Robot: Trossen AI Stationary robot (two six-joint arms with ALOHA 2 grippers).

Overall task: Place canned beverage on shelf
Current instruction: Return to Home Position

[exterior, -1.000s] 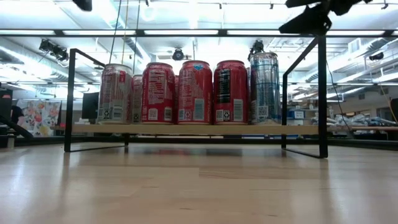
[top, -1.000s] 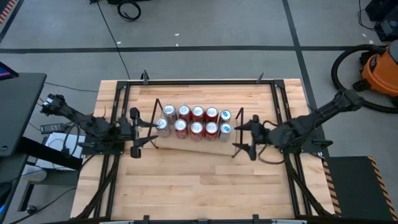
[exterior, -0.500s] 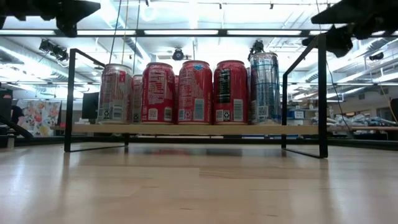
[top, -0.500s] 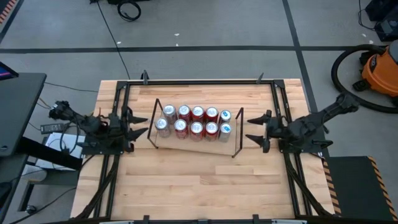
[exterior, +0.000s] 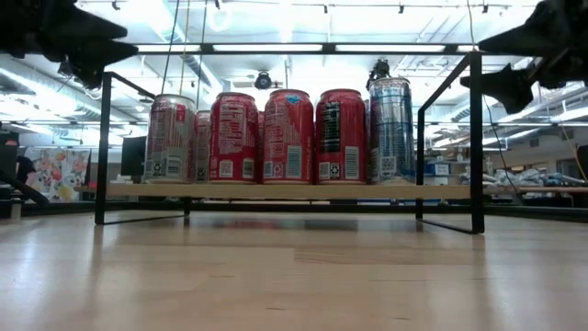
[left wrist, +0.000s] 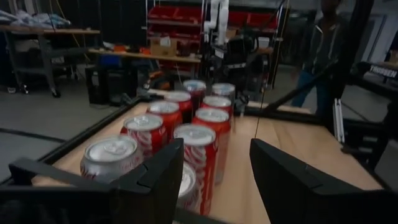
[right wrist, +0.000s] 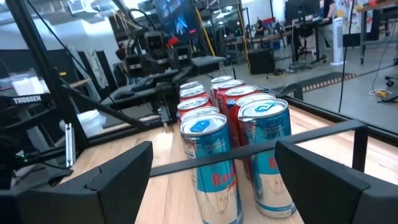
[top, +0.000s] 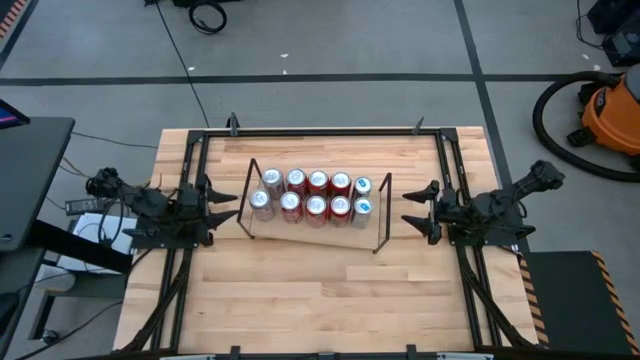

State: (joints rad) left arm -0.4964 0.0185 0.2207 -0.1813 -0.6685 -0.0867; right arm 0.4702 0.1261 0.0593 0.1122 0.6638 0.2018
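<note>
Progress: by the look of it your stocking is finished. Ten cans (top: 316,195) stand on the shelf (top: 312,237), and none lies loose on the table (top: 300,300).
Left to do: I judge only the parking of both arms. Nothing on the shelf asks for a fix that these views show.
Left claw (top: 226,203): released and empty, just off the shelf's left end, clear of the cans.
Right claw (top: 414,208): released and empty too, near the shelf's right end but apart from it.
Where the cans are: on the shelf board at the middle of the table, two rows of five, all upright and packed side by side.
How the cans look: you have a silver-and-red pair at the left end, then red pairs, a red-and-black pair, and a taller blue-and-silver pair (right wrist: 267,124) at the right end. Like stands behind like.
How the shelf looks: a pale wood board raised on thin black wire ends, sitting a touch askew to the table's edges.
</note>
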